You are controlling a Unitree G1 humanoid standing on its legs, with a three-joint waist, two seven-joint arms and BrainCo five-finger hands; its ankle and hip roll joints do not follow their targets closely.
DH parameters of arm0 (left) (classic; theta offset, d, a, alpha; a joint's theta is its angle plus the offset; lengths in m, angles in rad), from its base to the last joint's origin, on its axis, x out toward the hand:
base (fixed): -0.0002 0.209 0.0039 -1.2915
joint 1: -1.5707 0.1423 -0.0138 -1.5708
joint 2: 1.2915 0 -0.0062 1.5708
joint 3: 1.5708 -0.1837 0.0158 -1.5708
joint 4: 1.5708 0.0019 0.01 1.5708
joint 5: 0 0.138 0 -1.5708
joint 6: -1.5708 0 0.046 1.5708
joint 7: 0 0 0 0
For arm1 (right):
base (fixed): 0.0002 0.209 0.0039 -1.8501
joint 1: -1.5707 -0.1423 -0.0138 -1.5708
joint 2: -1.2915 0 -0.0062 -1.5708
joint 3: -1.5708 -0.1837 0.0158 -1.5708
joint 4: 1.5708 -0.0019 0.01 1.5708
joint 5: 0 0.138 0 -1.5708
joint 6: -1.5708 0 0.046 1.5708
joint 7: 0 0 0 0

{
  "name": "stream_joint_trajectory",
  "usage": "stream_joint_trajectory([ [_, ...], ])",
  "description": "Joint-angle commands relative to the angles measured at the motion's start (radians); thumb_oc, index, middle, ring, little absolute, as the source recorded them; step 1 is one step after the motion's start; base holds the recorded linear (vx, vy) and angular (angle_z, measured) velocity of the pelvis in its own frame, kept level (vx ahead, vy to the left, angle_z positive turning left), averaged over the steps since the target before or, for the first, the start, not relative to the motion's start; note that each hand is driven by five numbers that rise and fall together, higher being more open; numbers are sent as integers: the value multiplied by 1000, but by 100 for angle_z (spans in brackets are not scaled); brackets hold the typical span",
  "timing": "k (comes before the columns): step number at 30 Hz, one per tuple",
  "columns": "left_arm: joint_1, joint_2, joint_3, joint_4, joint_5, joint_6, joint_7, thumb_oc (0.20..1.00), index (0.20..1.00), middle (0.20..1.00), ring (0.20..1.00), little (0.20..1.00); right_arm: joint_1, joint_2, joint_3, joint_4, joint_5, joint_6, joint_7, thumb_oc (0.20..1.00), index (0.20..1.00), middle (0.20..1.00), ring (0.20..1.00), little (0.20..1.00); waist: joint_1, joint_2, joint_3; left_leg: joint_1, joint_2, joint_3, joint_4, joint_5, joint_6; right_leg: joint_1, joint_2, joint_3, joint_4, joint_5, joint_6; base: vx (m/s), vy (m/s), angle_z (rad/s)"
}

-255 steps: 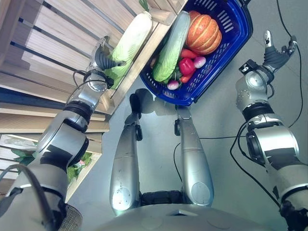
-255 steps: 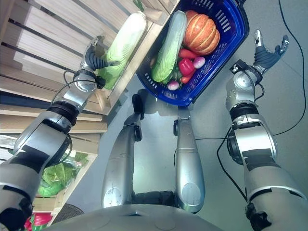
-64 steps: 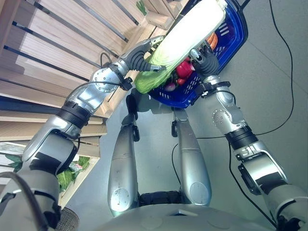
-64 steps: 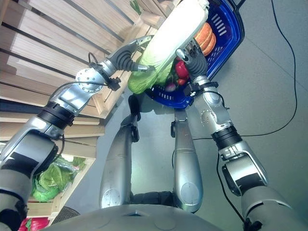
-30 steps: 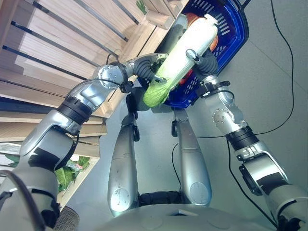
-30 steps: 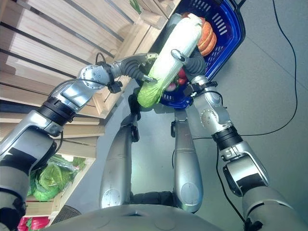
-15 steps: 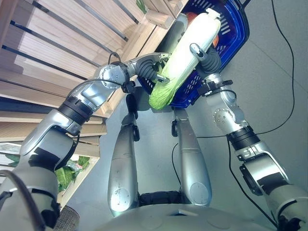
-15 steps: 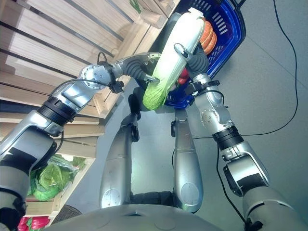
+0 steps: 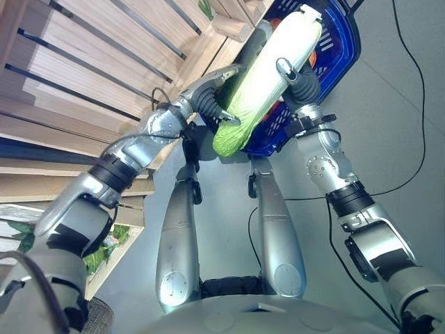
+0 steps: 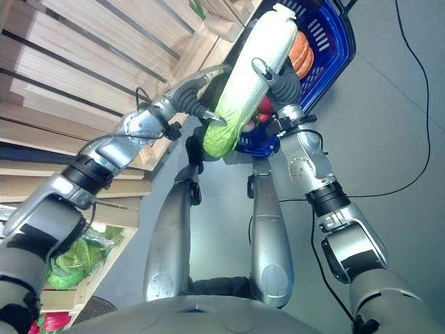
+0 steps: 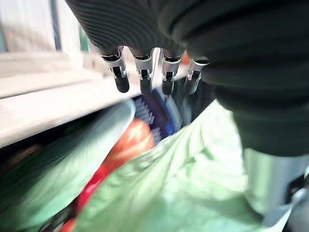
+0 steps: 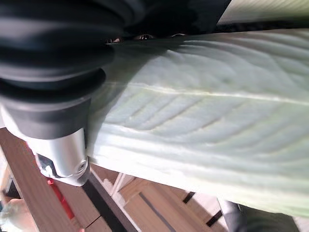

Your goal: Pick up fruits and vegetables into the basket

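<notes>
Wooden shelving (image 9: 104,56) along robot's left; blue basket (image 9: 341,49) on floor ahead, just beside the shelf edge.

Left hand (image 9: 208,97) against the leafy green end of the napa cabbage (image 9: 268,69), on its left flank. Fingers (image 11: 145,79) in left wrist view straight, hanging clear beyond the leaves; thumb (image 9: 228,120) over the top of the leafy end. Read as an open hand letting go, not a curled grip.

Napa cabbage held by the right hand, the left releasing it, above the near rim of the basket and not yet resting in it. Long axis diagonal: green leafy tip low and near, toward the robot; white stem end high and far, over the basket interior. Second napa cabbage (image 9: 254,42) already in the basket behind it, along the left wall; orange pumpkin (image 10: 300,52) and a red vegetable (image 10: 263,106) partly hidden beneath.

Right hand (image 9: 297,80) on the cabbage's right flank, nearer mid-length, thumb up over the top. Right wrist view: pale ribbed leaf surface pressed against the palm. Fingers behind the cabbage; wrap cannot be confirmed.

Judgement: the placing turns on the long axis. It already points into the basket, so a forward-and-down move along that line should seat it. Right hand nearer the basket; left hand lets go at the near end.
</notes>
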Motion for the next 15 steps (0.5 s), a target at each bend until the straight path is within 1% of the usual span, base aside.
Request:
stream_joint_trajectory([
  [1,30,-55,120,-14,-39,-121,163,1000,1000,1000,1000,1000,4,34,-46,-131,-39,-63,35,200,200,200,200,200,22,1,-29,23,-41,-25,-80,27,3,52,34,-80,75,-88,20,-5,-22,7],
  [4,48,-82,170,3,-45,-142,231,1000,1000,1000,1000,1000,2,48,-58,-132,-55,-62,22,200,200,200,200,200,28,-2,-29,24,-44,-31,-77,26,3,53,35,-82,79,-91,17,-3,-24,5],
  [5,51,-85,179,6,-46,-146,238,1000,1000,1000,1000,1000,2,50,-62,-132,-59,-61,20,200,200,200,200,200,28,-2,-29,24,-44,-32,-77,26,3,53,35,-82,80,-92,17,0,0,0],
  [6,62,-102,214,15,-53,-148,268,1000,1000,1000,1000,1000,-2,56,-76,-134,-76,-55,5,200,200,200,200,200,31,-3,-29,25,-45,-34,-76,25,2,54,36,-82,82,-95,15,0,0,0],
  [7,63,-108,226,17,-52,-144,284,1000,1000,1000,1000,1000,-4,57,-82,-133,-79,-57,-6,200,200,200,200,200,32,-4,-29,26,-46,-35,-76,25,2,56,36,-83,81,-96,15,0,0,0],
  [12,55,-113,262,51,-37,-133,344,1000,1000,1000,1000,1000,-22,43,-112,-106,-118,-58,-80,200,200,200,200,200,33,-3,-29,28,-48,-37,-73,23,1,57,36,-84,86,-98,13,0,0,0],
  [14,43,-110,269,74,-37,-132,355,1000,1000,1000,1000,1000,-34,32,-124,-72,-125,-53,-102,200,200,200,200,200,32,-1,-29,28,-48,-38,-70,21,0,56,36,-84,91,-101,12,0,0,0],
  [15,33,-108,272,97,-42,-134,360,1000,1000,1000,1000,1000,-47,18,-135,-38,-129,-53,-113,200,200,200,200,200,31,1,-29,23,-48,-37,-72,29,0,50,35,-85,91,-94,12,0,0,0],
])
